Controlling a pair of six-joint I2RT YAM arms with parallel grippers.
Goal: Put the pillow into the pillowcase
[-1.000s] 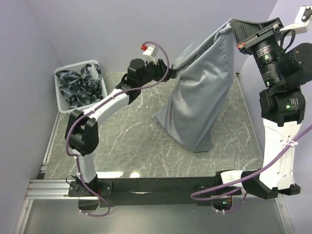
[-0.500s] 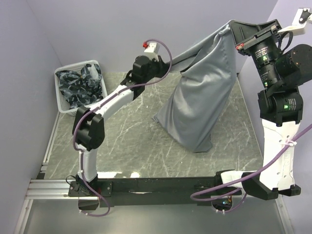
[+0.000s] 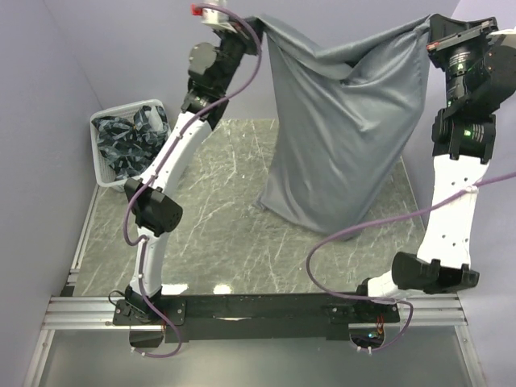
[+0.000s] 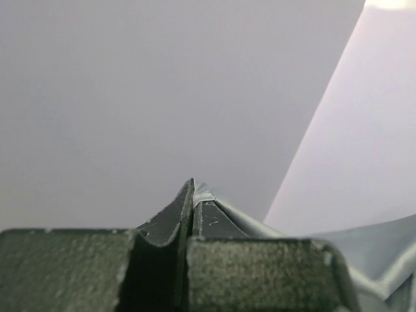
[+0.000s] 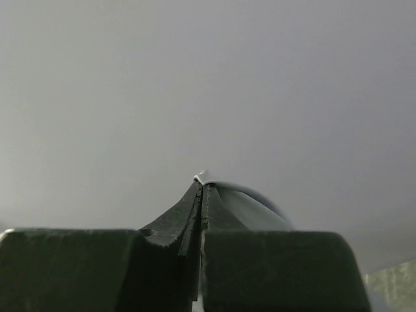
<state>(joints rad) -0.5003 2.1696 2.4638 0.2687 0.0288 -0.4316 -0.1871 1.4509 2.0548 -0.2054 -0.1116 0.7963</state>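
The pillowcase (image 3: 347, 129) is held up in the upper middle of the top view, stretched between two raised grippers. Its top left corner is pinched in the left gripper (image 3: 258, 21), and its top right corner in the right gripper (image 3: 430, 27). The upper edge sags between them. In the left wrist view the left gripper (image 4: 194, 192) is seen closed tight, with a fold of grey cloth (image 4: 383, 237) nipped at its tips. In the right wrist view the right gripper (image 5: 202, 182) is likewise closed on a thin strip of cloth (image 5: 244, 194).

The sack hangs down to the table (image 3: 218, 218), and its bottom rests there right of centre. Its lower part hangs flat and looks empty, and the pillow cannot be made out.

At the left edge of the frame a white basket (image 3: 129, 107) is set on the table, well apart from the sack. It is filled with dark blue-and-white patterned cloths (image 3: 133, 143). The left arm (image 3: 173, 149) rises just beside it. A purple cable (image 3: 355, 234) loops in front of the sack's lower right corner.

The tabletop is grey-green and marbled with pale veins. A black bar (image 3: 266, 305) is fixed along its near edge, with the arm bases on it. The space is closed in by plain lavender walls (image 3: 121, 48) at the back and on both sides.
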